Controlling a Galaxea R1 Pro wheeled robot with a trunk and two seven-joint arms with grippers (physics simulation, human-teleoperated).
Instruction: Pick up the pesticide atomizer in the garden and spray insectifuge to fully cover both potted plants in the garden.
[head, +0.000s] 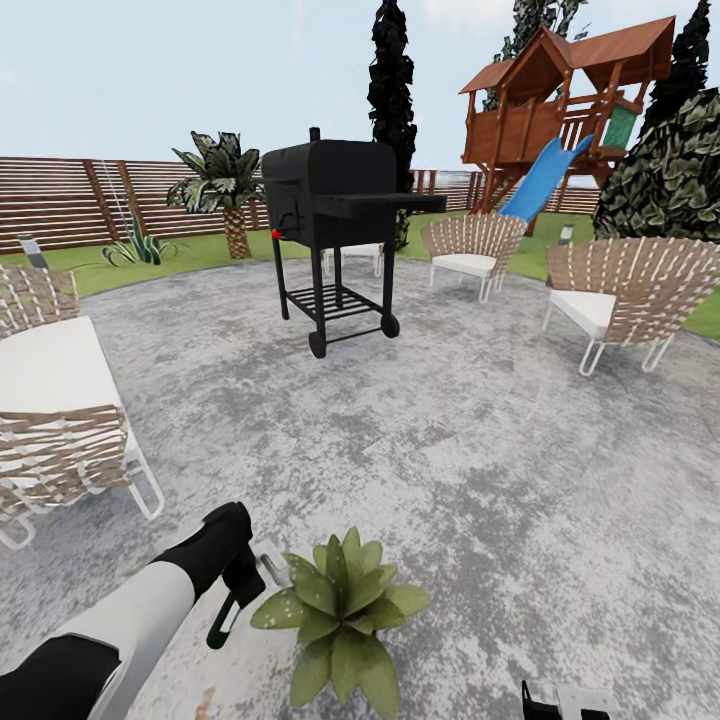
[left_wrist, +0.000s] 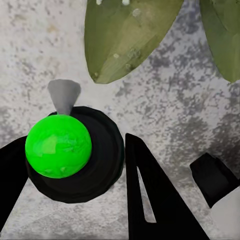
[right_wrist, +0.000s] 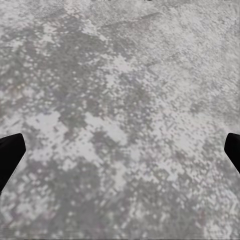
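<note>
Left gripper (head: 243, 590) is clamped on the pesticide atomizer (head: 225, 618), dark-green bottle hanging below the fingers, pale trigger head (head: 270, 570) just beside the leaves of a potted plant (head: 343, 612). Left wrist view: atomizer (left_wrist: 65, 150) seen end-on, bright green dome on a black round body with a grey nozzle tip, sitting between the black fingers (left_wrist: 150, 200), broad speckled leaves (left_wrist: 127, 35) close ahead over the stone. Plant sits on the grey stone patio (head: 450, 450) at the near edge of the head view. Right gripper (right_wrist: 120, 152) is spread wide, fingertips at opposite edges of its wrist view, bare patio between. Further out: black grill (head: 335, 235), woven chairs (head: 620, 300), wooden fence (head: 80, 200), playhouse with blue slide (head: 560, 120).
</note>
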